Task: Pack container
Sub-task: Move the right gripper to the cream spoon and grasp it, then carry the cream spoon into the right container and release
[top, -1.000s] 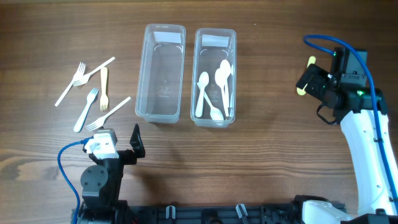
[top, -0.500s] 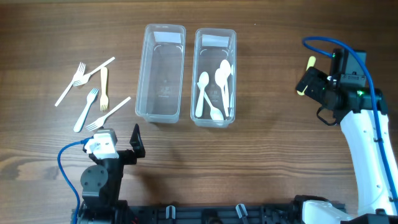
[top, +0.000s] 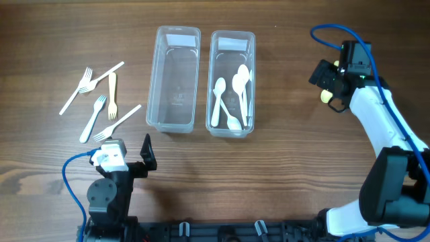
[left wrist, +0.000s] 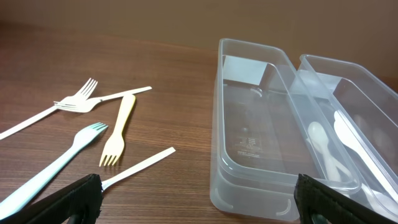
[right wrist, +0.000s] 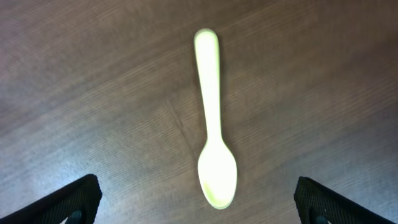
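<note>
— Progress, biggest things first?

— On the wooden table (top: 282, 175), two clear containers side by side; left container (top: 174, 87) bare inside; right container (top: 233, 32) holding white spoons (top: 228, 101); about half done, at a guess; forks not yet packed, one spoon not yet in.

— Grippers?

— Left gripper (top: 146, 153) low near the table's front edge, fingers spread, nothing between; right gripper (top: 327, 82) hovering over the stray spoon, well right of both containers; fingers (right wrist: 71, 202) wide apart, not touching it.

— Smaller stuff?

— Plastic forks (top: 101, 101) scattered left of the containers; pale yellow spoon (right wrist: 214, 124) flat on the wood; long axis crosswise to the line from finger to finger; bowl toward the fingers, handle pointing away.
</note>
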Tool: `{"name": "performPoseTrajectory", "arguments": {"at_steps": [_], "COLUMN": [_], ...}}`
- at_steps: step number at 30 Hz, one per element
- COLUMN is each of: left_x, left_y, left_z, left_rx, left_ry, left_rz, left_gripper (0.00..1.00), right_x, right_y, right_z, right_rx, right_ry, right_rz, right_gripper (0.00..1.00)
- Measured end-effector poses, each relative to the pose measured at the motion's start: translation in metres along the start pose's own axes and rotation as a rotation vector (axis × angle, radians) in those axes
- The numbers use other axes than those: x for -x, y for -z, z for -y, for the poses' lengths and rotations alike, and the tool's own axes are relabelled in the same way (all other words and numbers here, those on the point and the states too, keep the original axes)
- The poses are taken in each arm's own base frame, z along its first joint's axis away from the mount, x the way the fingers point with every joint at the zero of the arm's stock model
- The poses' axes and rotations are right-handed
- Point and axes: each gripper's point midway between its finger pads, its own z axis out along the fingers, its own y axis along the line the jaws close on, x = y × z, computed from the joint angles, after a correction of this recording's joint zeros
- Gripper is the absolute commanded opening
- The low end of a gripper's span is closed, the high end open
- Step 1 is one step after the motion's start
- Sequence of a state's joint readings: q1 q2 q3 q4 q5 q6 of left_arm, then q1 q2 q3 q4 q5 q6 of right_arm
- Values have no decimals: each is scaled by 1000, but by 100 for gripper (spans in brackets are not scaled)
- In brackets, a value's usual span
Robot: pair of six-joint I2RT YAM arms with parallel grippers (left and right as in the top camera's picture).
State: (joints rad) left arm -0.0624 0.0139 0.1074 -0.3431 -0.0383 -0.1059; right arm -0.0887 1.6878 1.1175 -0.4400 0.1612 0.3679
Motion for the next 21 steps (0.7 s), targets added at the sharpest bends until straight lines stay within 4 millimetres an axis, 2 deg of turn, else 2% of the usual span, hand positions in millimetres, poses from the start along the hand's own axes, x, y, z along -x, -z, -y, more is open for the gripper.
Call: {"name": "performPoseTrajectory", "arguments": {"at_steps": [3, 6, 7, 9, 11, 13, 16, 17, 19, 20, 21], "left_x": [0, 0, 0, 0, 0, 0, 0, 0, 0, 0, 0], "left_y": [0, 0, 0, 0, 0, 0, 0, 0, 0, 0, 0], "left_z": [0, 0, 0, 0, 0, 0, 0, 0, 0, 0, 0], "left_rx": [0, 0, 0, 0, 0, 0, 0, 0, 0, 0, 0], "left_ry": [0, 0, 0, 0, 0, 0, 0, 0, 0, 0, 0], "left_rz": [0, 0, 0, 0, 0, 0, 0, 0, 0, 0, 0], "left_gripper": [100, 100, 100, 100, 100, 100, 100, 100, 100, 100, 100], "right_x": [6, 2, -2, -6, -25, -35, -30, -29, -28, -29, -30], "right_y": [-6, -22, -31, -44, -65, -78, -83, -84, -85, -85, -85], "right_z": [4, 26, 36, 42, 43, 41, 39, 38, 40, 40, 39], "right_rx": [-3, -42, -61, -64, -51, -40, -34, -34, -41, -41, -33], "right_ry": [29, 0, -15, -23, -26, -2, 7, 9, -11, -14, -21], "right_rz": [17, -15, -36, -59, -125, -158, -151, -152, -151, -156, -161], "right_gripper": [99, 100, 99, 99, 99, 97, 66, 45, 12, 5, 4]}}
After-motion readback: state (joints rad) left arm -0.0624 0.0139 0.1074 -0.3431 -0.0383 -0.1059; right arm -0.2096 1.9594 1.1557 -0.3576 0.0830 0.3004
